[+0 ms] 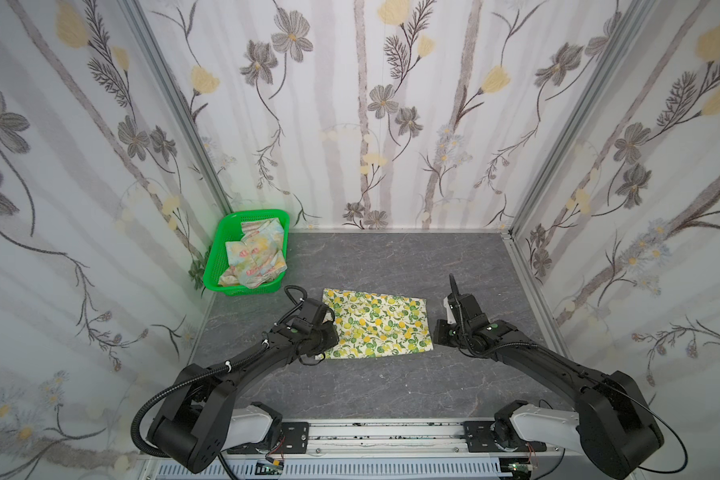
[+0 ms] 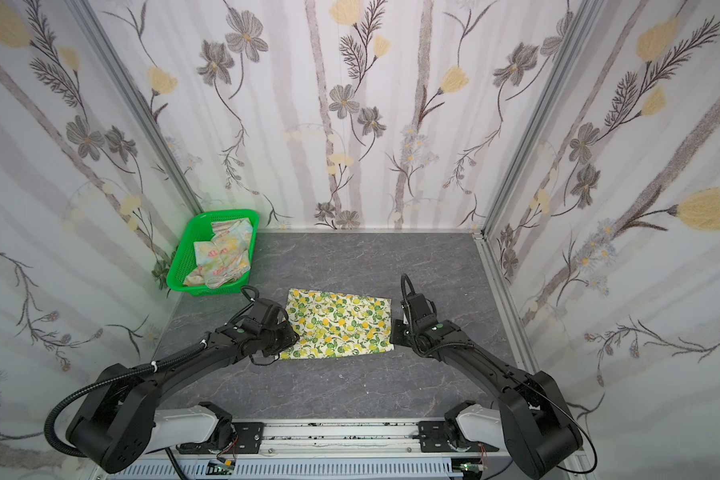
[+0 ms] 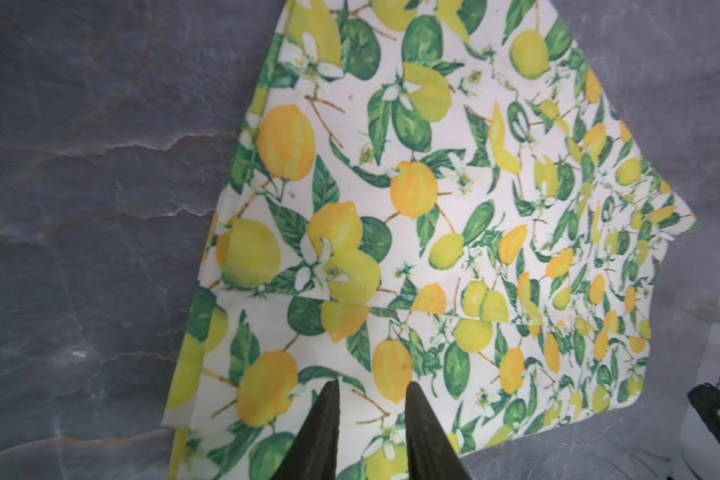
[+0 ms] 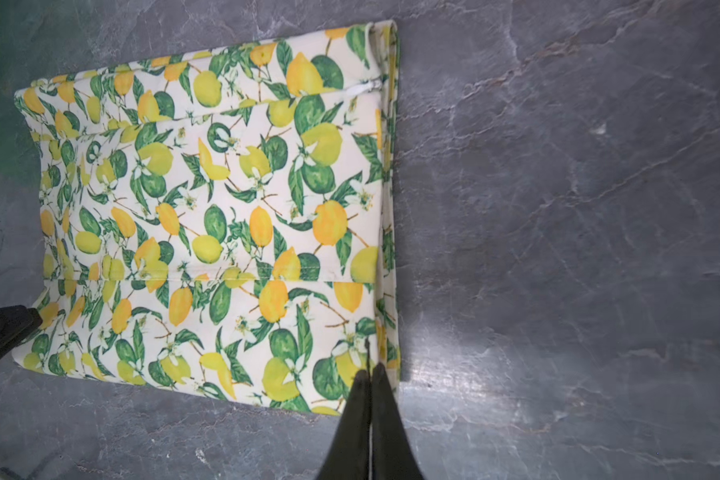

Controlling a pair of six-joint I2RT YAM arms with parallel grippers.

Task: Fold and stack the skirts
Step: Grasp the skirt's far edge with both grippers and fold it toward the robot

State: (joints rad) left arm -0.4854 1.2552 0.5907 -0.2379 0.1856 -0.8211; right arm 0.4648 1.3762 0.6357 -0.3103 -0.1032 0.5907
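Note:
The cream lemon-print skirt (image 1: 377, 324) (image 2: 339, 324) lies folded in a flat rectangle at the middle of the table. My left gripper (image 3: 371, 388) hovers over its left end, open, with only printed cloth showing between the fingers. My right gripper (image 4: 368, 370) is at the skirt's (image 4: 208, 216) near right corner, fingers pressed together with nothing visibly caught between them. In both top views the fingertips are hidden under the wrists. The pastel skirt with pink flowers (image 1: 256, 257) (image 2: 223, 253) lies crumpled in the green basket (image 1: 225, 237) (image 2: 184, 257).
The basket stands in the back left corner against the patterned wall. Grey marble-look tabletop (image 1: 391, 386) surrounds the folded skirt. Walls enclose the table on three sides, and a metal rail (image 1: 391, 436) runs along the front edge.

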